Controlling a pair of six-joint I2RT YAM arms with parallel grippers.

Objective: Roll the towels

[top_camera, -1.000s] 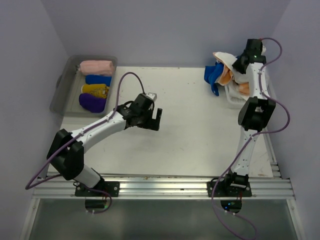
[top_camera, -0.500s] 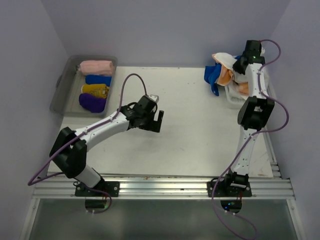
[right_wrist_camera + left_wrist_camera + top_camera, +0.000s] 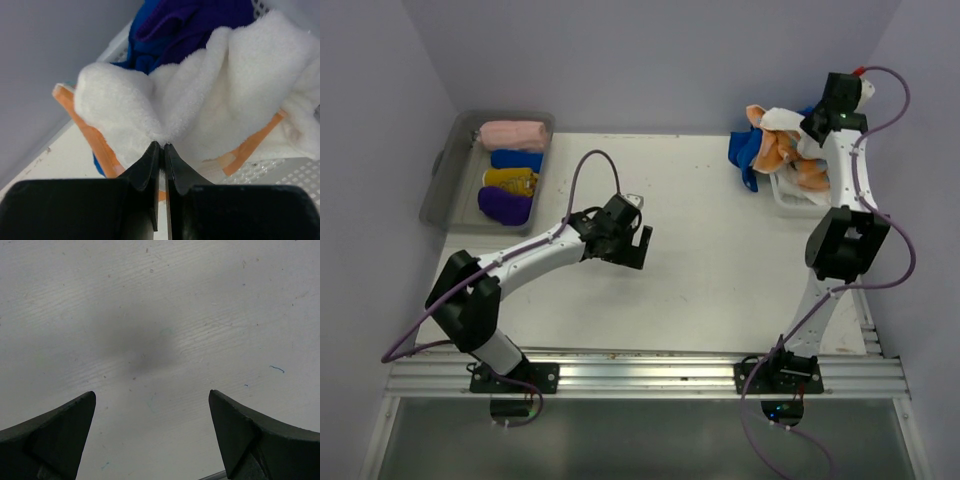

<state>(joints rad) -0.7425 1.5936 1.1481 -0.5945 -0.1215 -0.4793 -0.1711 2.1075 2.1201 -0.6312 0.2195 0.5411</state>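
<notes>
Looking down from the top camera, the table (image 3: 720, 250) carries a grey tub (image 3: 442, 182) at its far left corner, with four rolled towels in a row inside: the pink roll (image 3: 512, 133) farthest back, then the blue roll (image 3: 517, 159), the yellow roll (image 3: 510, 180) and the purple roll (image 3: 504, 204) nearest. At the far right corner stands a white lattice basket (image 3: 788, 197) heaped with loose cloths: a white towel (image 3: 782, 120) on top, an orange towel (image 3: 775, 150) under it, and a blue towel (image 3: 744, 152) hanging over the basket's left side onto the table. The right gripper (image 3: 808, 133) is lifting the white towel up from this heap. The left gripper (image 3: 635, 245) hangs over the bare middle of the table, left of centre.

From the left wrist, both fingers (image 3: 50, 435) stand spread wide over the bare tabletop, with nothing between them.

From the right wrist, the two fingers (image 3: 147, 165) are pressed together on a puckered fold of the white towel. The orange towel edges it on both sides, and the blue towel and a purple towel (image 3: 195, 20) lie behind it in the basket.
</notes>
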